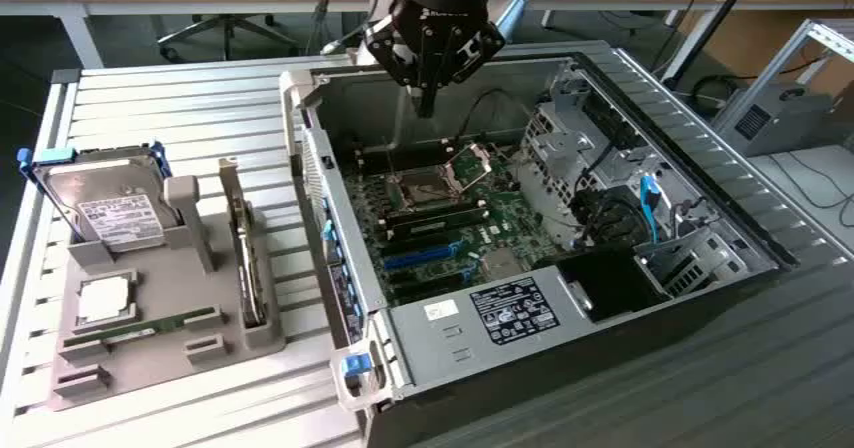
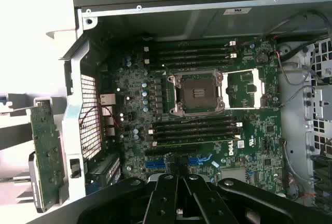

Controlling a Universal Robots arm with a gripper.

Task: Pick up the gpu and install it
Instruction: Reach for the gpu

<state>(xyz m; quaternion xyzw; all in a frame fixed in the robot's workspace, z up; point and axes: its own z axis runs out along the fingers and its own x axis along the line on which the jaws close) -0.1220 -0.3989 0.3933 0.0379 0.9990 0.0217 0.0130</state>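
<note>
The gpu (image 1: 244,258) stands on edge in a slot of the grey holder tray (image 1: 147,353) at the exterior view's left, a thin dark card outside the computer case. In the wrist view the gpu (image 2: 44,154) shows as a narrow board beside the case's rear wall. My gripper (image 1: 424,110) hangs over the open case (image 1: 400,353), above the far part of the motherboard (image 1: 501,218) and well away from the card. Its fingers (image 2: 166,193) are shut together with nothing between them. Blue expansion slots (image 2: 155,164) lie just ahead of the fingertips.
The tray also carries a silver hard drive (image 1: 114,203), a CPU (image 1: 104,298) and a green RAM stick (image 1: 140,328). An open CPU socket (image 2: 197,92) sits mid-board. Drive cages and cables (image 1: 627,208) crowd the case's right side. The slatted table (image 1: 174,98) lies around.
</note>
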